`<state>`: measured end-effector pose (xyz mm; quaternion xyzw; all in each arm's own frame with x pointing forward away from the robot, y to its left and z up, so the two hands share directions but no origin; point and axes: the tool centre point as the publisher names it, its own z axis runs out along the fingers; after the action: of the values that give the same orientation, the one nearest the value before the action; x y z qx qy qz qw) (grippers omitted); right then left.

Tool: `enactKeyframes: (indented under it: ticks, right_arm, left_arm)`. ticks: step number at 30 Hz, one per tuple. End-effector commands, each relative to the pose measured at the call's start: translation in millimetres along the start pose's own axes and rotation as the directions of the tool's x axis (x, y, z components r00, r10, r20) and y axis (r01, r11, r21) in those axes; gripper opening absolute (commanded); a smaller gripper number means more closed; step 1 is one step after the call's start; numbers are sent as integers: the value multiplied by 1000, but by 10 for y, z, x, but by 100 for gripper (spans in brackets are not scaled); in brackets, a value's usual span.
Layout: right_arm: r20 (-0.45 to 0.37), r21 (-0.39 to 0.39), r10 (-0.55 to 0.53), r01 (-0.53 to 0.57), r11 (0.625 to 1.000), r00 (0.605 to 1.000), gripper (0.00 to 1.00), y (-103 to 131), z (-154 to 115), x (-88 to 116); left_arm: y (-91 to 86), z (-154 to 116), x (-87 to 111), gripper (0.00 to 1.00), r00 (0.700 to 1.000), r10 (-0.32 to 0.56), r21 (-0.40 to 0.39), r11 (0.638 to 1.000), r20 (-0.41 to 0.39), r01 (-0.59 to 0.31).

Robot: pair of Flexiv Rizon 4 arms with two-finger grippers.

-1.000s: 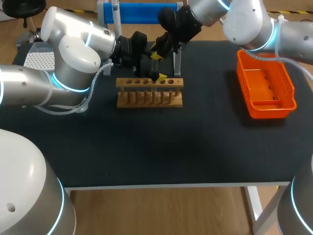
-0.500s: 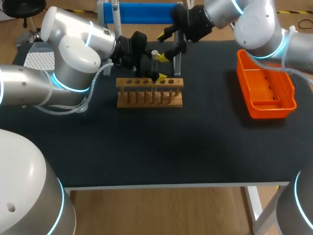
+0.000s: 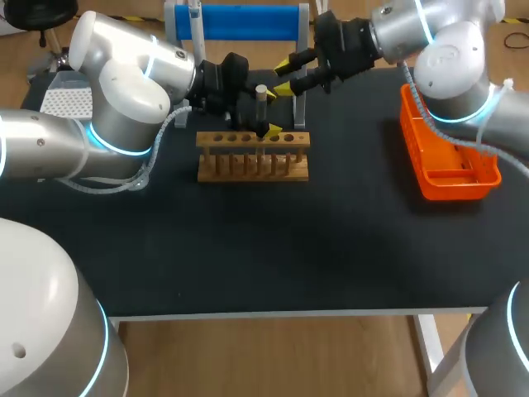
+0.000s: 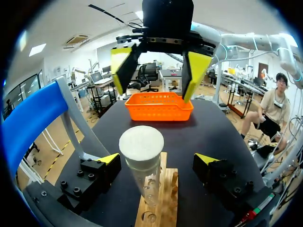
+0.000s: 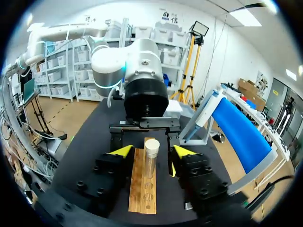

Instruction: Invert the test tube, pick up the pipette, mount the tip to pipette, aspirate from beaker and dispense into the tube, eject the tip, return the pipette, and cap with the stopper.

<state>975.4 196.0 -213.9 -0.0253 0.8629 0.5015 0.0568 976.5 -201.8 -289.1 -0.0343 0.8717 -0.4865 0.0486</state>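
— Glass test tube (image 4: 144, 175), white stopper (image 4: 141, 144) already on, upright in the wooden rack (image 3: 253, 155) at the table's far middle.

— Held?

— Left gripper (image 4: 156, 163) sits open around its lower body; right gripper (image 3: 287, 76) hangs spread, just right of it.

— Handling?

— Light, slick, breakable; hold the barrel gently, below the stopper.
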Motion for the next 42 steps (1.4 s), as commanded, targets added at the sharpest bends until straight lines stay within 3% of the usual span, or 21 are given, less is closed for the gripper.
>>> enactKeyframes:
  ticks: [1, 11, 12, 21, 42]
  right_arm:
    - [2, -74, -3, 3, 997, 1000, 0, -15, -10, 25]
    - [-60, -281, 28, -44, 959, 998, 0, 73, 47, 32]
    - [-122, -344, 29, -70, 937, 992, 0, 179, 176, 53]
    - [-137, -360, 22, -70, 930, 990, 0, 278, 271, 36]
    - [-155, -363, 50, -104, 926, 987, 0, 210, 312, 46]
  left_arm:
    - [-1, 0, -17, 100, 1000, -1, -2, 1000, -6, 1]
    - [-1, 0, -17, 100, 1000, -1, -2, 1000, -6, 1]
    - [-1, 0, -17, 100, 1000, -1, -2, 1000, -6, 1]
    - [-1, 0, -17, 100, 1000, -1, -2, 1000, -6, 1]
    - [-1, 0, -17, 100, 1000, -1, -2, 1000, -6, 1]
